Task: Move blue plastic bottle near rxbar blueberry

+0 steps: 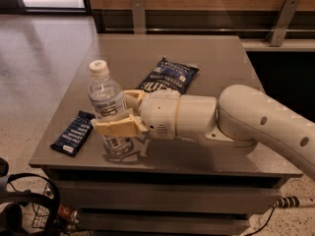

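Grasping the upright, capped blue plastic bottle (105, 98), the pincer (119, 113) hovers near the rxbar blueberry (74, 132).

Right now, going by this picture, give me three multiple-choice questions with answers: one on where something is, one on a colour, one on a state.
1. Where does the rxbar blueberry lie?
A on the floor
B on the table, near its front corner, beside the blue plastic bottle
C at the table's back edge

2. What colour is the bottle's cap?
A red
B black
C white

3. What is the pincer doing?
A clamping the upright bottle
B hanging open above the table
C holding the bar

Answers:
1 B, the bar lies flat close to the bottle's base.
2 C, the cap is white.
3 A, one finger sits on each side of the bottle.
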{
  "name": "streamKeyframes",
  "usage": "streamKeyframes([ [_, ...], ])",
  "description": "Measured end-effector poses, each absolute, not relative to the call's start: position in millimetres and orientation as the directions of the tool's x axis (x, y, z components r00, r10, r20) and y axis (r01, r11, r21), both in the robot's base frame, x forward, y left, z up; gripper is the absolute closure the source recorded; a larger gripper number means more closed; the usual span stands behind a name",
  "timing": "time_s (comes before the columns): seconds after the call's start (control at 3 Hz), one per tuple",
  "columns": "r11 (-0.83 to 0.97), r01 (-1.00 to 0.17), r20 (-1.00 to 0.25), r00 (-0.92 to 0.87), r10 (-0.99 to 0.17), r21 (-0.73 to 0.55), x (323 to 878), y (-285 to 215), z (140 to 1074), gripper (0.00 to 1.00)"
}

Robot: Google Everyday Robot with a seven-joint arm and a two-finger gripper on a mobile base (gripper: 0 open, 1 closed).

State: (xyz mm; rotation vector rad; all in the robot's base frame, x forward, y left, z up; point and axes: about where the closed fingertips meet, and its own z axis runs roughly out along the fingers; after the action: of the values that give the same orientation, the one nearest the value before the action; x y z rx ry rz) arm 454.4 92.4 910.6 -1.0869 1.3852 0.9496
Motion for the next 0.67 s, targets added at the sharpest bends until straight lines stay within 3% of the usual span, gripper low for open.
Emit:
streamKeyframes([
  [0.33, 0.286, -0.957, -0.993, 0.005, -0.116, -0.038, 457.7, 95.8, 892.7, 0.97],
  [0.67, 0.281, -0.959, -0.993, 0.007, -0.116, -0.039, 456.3, 97.6, 894.4, 0.74],
])
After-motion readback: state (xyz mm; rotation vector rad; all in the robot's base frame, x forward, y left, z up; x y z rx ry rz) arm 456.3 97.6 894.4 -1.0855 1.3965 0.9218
